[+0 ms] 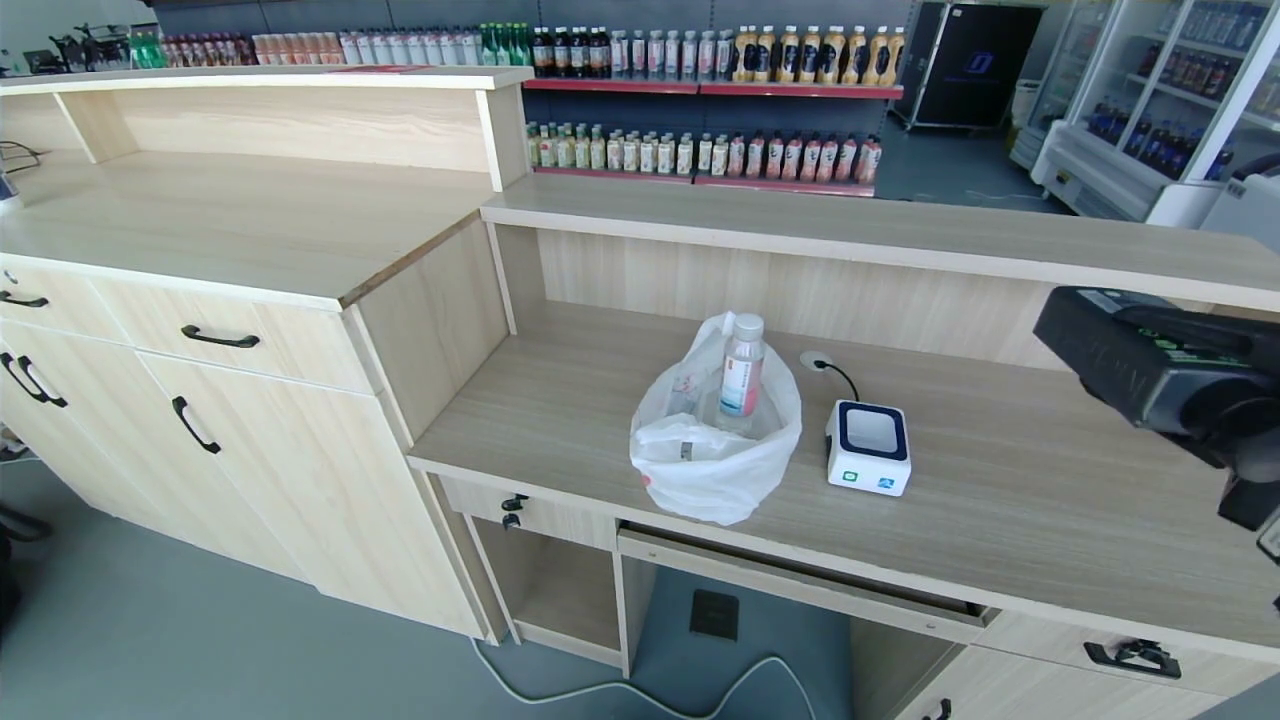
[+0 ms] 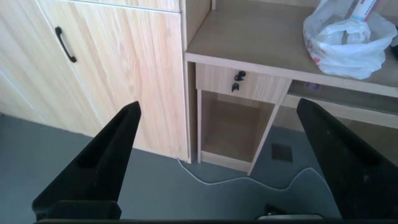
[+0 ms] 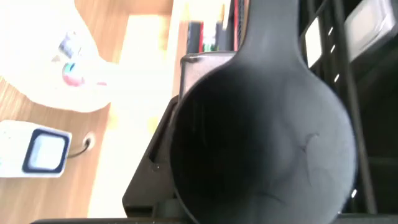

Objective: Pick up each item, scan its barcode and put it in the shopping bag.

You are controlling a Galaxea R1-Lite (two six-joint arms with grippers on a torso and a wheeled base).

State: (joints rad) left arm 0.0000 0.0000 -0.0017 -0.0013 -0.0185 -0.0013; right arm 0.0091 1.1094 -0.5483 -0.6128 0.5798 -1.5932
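Left gripper [image 2: 217, 104] has its dark fingers [image 2: 93, 168] spread wide apart, nothing between them. It is held high over the grey floor [image 2: 81, 143], in front of the wooden cabinet door [image 2: 124, 68] with a black handle.

The shopping bag [image 2: 348, 40] is up on the counter [image 2: 249, 37], well apart from the left gripper - lower than it and off past its one finger. The small drawer with a key [image 2: 238, 82] and the open cubby under it sit below the bag, closer to the gripper. A white cable [image 2: 249, 183] runs across the floor beyond the fingertips.

Right gripper [image 1: 1160, 370] is raised above the counter's right end - cannot tell whether it is apart or together, since a black bulk blocks much of the right wrist view.

In the head view the white plastic bag [image 1: 712, 455] is well apart from the right gripper, off to its left, mouth open. A bottle [image 1: 742, 375] with a white cap stands upright inside it. The scanner [image 1: 868, 447], a white box with a dark-framed window, stands between the bag and the right gripper, just beside the bag. Its black cord runs to a hole in the counter [image 1: 817, 360] behind it.

Beyond the counter, behind both arms, store shelves [image 1: 700, 90] hold rows of drink bottles.
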